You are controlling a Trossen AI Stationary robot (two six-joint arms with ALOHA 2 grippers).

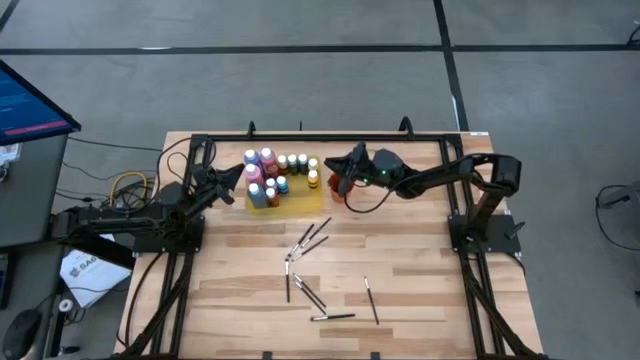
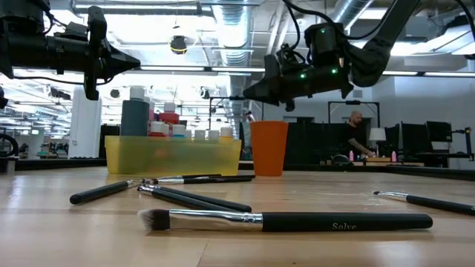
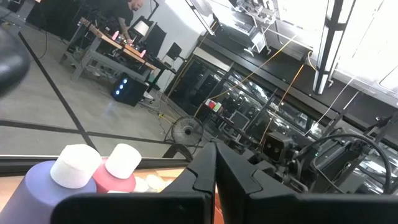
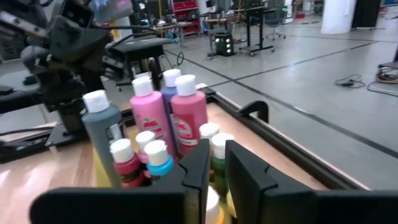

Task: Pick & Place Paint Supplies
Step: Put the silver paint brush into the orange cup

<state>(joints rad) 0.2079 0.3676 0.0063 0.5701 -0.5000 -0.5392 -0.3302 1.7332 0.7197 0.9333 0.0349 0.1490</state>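
Several paint bottles with pale caps stand in a yellow tray at the table's far middle; the right wrist view shows pink ones up close. Several dark brushes lie flat on the wood nearer the front, one of them close to the low camera. My right gripper hovers level above an orange cup just right of the tray, its fingers a little apart with nothing seen between them. My left gripper is shut and empty, raised at the tray's left side.
A black frame rail runs along the table's far edge behind the tray. Bare wood lies right of the brushes. A monitor and cables sit off the table's left. A person works far back in the room.
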